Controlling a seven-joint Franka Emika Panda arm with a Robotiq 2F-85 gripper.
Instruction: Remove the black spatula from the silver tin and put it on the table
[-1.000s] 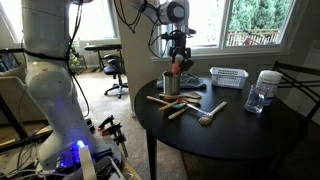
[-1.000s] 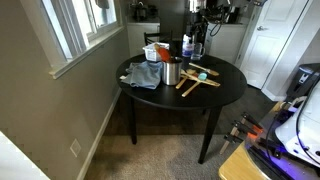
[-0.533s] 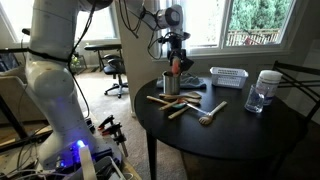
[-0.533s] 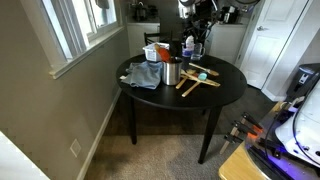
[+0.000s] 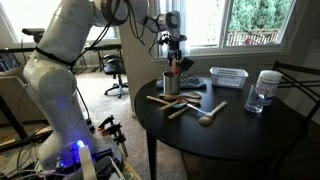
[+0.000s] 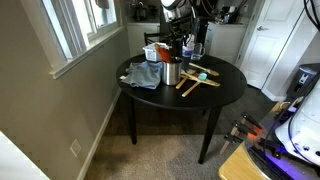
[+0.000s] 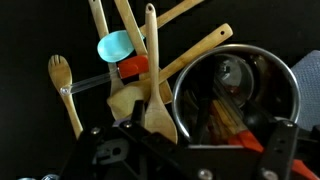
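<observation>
The silver tin [image 5: 171, 85] stands on the round black table [image 5: 240, 135], near its edge; it also shows in the other exterior view [image 6: 172, 73]. An orange-tipped utensil [image 5: 176, 66] sticks out of it. My gripper [image 5: 175, 50] hangs just above the tin, fingers pointing down. In the wrist view the tin's shiny rim [image 7: 292, 82] lies between my spread fingers [image 7: 190, 140]. Inside it a slim dark strip [image 7: 203, 108] looks like the black spatula, beside the orange tip [image 7: 252, 140]. The gripper is open and holds nothing.
Several pale wooden spoons [image 5: 185, 105] lie on the table beside the tin, with a blue-headed utensil [image 7: 114, 46] among them. A white slotted basket [image 5: 228, 77] and a clear glass jar [image 5: 262, 92] stand farther along. A blue cloth [image 6: 143, 76] lies beyond the tin.
The arm's upper links have moved a little in an exterior view. The gripper has shifted slightly left and stays above the tin.
</observation>
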